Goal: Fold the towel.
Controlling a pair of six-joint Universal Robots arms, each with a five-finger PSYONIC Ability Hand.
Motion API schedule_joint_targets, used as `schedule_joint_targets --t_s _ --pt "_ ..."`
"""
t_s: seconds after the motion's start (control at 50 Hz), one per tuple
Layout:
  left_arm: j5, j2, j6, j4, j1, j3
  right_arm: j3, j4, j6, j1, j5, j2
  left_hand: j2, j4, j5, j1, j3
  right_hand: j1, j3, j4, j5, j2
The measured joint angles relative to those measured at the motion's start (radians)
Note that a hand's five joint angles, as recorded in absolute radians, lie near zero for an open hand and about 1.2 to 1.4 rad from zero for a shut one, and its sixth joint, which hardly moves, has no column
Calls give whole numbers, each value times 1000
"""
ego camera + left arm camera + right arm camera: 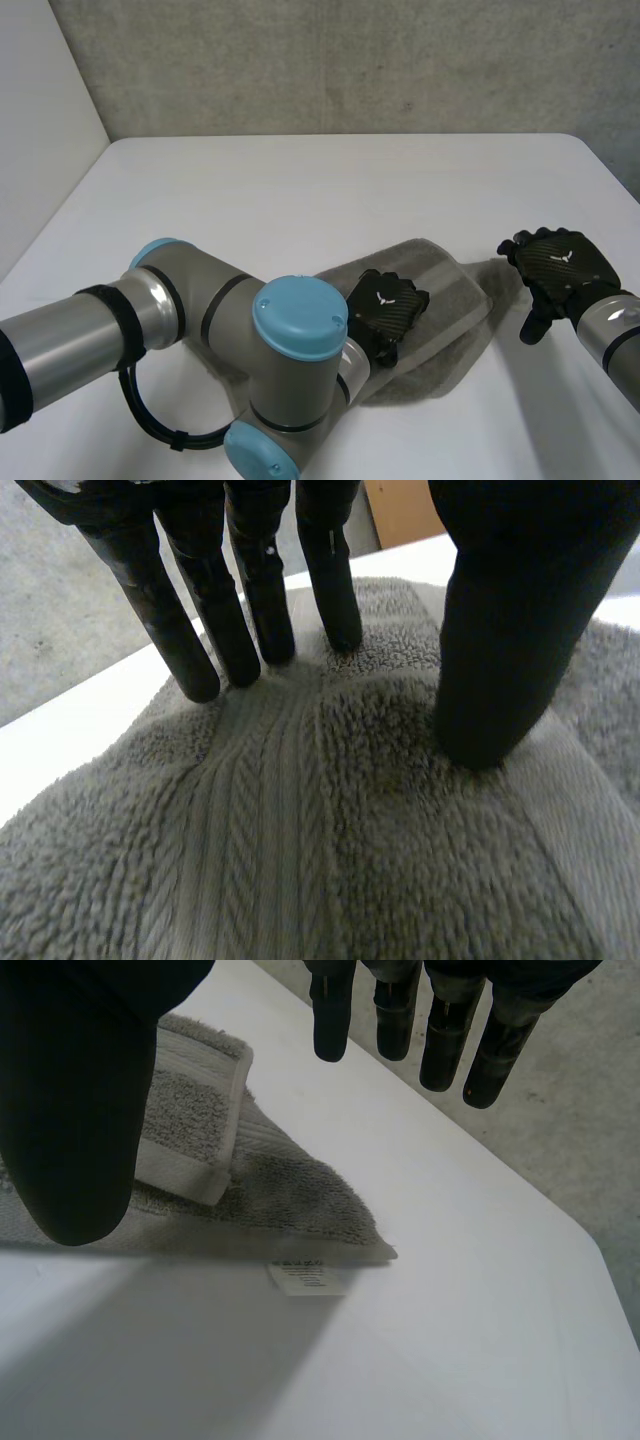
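Folded grey terry towel [455, 290] on white table [300, 200]: left hand [388, 308] presses straight fingers on its middle; right hand [562, 265] hovers spread beside its corner.

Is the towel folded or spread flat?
Folded at least once: the right wrist view shows the towel with a hemmed upper layer lying over a lower one; the left robot hand presses on top.

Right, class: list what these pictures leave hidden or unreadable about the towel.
1. Head view: the left arm hides the near left part of the towel.
2. Right wrist view: the print on the label is too small to read.
3. Right wrist view: the thumb of the right hand covers part of the towel's folded layer.
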Motion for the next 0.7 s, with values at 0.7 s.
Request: schedule_joint_targets --t_s 0.7 --pt "-61 529 46 42 299 -408 -260 106 179 48 -114 280 588 594 591 550 593 0 0 0 0 0"
